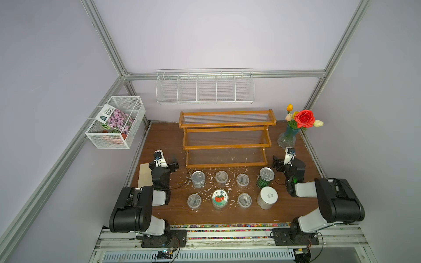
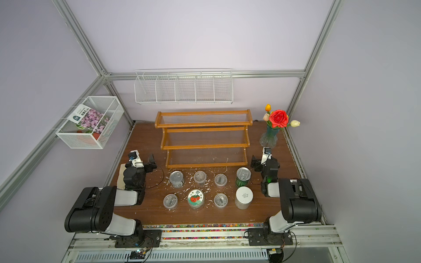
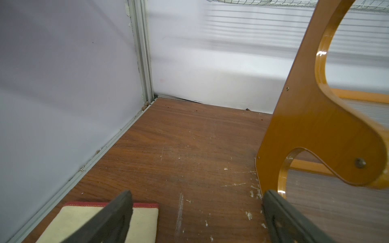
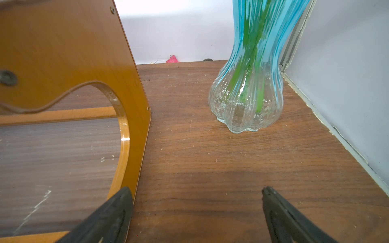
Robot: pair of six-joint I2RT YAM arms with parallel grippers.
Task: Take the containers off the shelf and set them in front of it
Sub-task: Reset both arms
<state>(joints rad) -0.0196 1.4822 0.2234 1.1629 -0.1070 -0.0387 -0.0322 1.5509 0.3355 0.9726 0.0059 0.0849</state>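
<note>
Your shelf (image 1: 226,124) stands at the far side of the tabletop (image 1: 227,216), and all three tiers are bare. The eight containers (image 2: 220,180) sit on the tabletop just in front of it, in two rows of four.

In the far row, left to right in a top view, you have:
- a silver-topped tin (image 1: 198,179)
- a clear cup (image 1: 222,177)
- a second clear cup (image 1: 242,180)
- the watermelon tin (image 1: 265,177)

In the near row:
- a third clear cup (image 1: 194,201)
- the tomato-lidded tub (image 1: 219,198)
- a fourth clear cup (image 1: 245,200)
- the white tin (image 1: 267,197)

White flecks litter the wood around them.

Your left end effector (image 3: 195,195) is spread wide and grips nothing. It sits just left of the shelf's lowest tier, above a pale cloth (image 3: 145,218). Your right end effector (image 4: 196,191) is also spread and empty, just right of that tier. The vase (image 4: 246,101) stands farther back on that side.
</note>
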